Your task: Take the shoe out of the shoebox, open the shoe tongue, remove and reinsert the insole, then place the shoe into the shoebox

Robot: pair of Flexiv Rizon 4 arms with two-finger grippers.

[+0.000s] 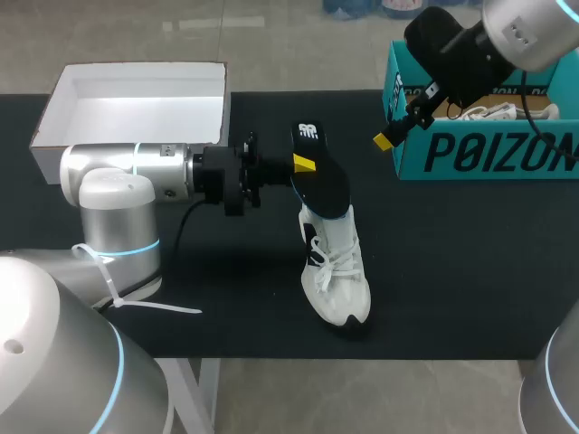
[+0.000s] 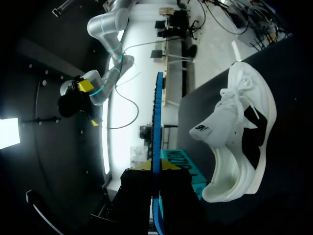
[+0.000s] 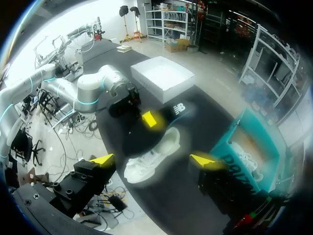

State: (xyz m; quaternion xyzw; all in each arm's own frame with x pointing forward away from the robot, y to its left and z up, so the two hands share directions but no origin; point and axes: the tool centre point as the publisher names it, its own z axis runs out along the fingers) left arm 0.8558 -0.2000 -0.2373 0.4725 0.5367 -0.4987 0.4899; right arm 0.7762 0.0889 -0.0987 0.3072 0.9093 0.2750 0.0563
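Note:
A white sneaker (image 1: 335, 267) with black side marks stands on the black table, toe toward the front edge. My left gripper (image 1: 303, 164) is shut on a black insole (image 1: 323, 174) with a blue edge, held just above the shoe's heel end. In the left wrist view the insole (image 2: 156, 117) runs edge-on out from between the yellow tips (image 2: 156, 166), with the sneaker (image 2: 239, 142) beside it and apart. My right gripper (image 1: 398, 128) hangs open and empty in front of the teal shoebox (image 1: 479, 149). Its own view looks down on the sneaker (image 3: 151, 159) and insole (image 3: 178, 108).
A white box lies open at the back left, behind my left arm. The teal shoebox (image 3: 244, 142) at the back right holds a second white shoe (image 3: 247, 155). A white cable tie (image 1: 145, 303) sticks out from the left forearm.

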